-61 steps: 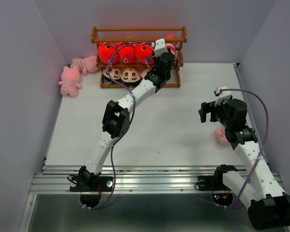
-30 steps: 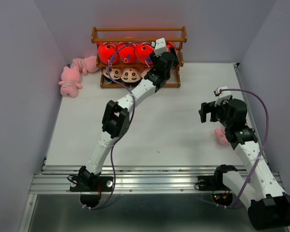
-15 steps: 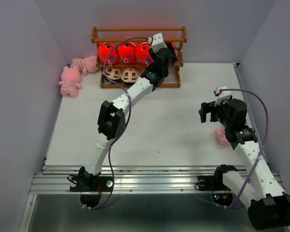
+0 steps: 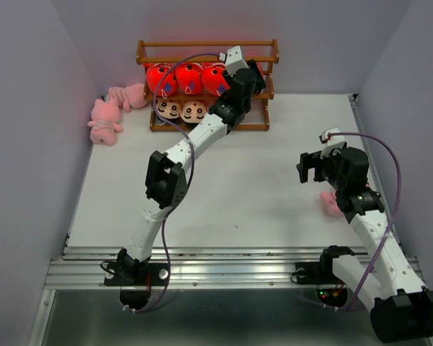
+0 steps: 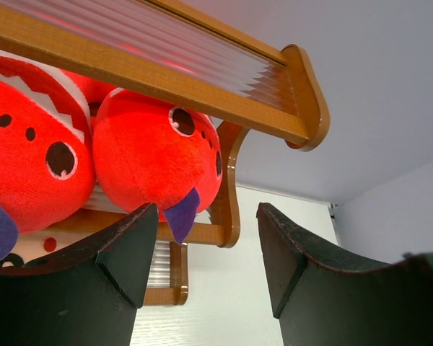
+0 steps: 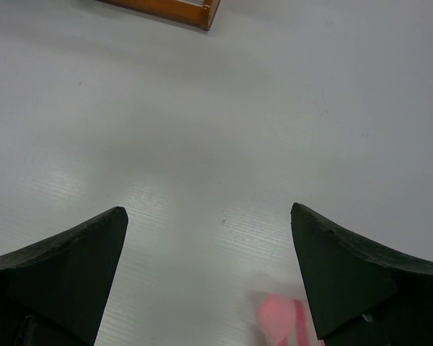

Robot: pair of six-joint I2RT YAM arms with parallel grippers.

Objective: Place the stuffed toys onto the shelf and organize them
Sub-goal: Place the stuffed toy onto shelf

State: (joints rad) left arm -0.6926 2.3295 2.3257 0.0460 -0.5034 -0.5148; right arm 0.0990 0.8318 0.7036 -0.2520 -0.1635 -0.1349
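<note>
Plush toys should prove light, soft and compressible; grip each across the body. Count: four red fish [image 4: 189, 78] on the shelf [image 4: 208, 45] middle tier, two doll faces [image 4: 182, 110] below, two pink frogs [image 4: 105, 119] on the table [image 4: 260, 187] left of it, one beside the right arm. Left end effector [image 5: 206, 216] and right end effector [image 6: 208, 209] stand apart, empty.

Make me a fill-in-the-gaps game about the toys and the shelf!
The red fish sit on the shelf's ___ tier.
The two toys lying left of the shelf are ___.
The left tool is ___, with nothing in it.
Missing words: middle; pink; open.
</note>
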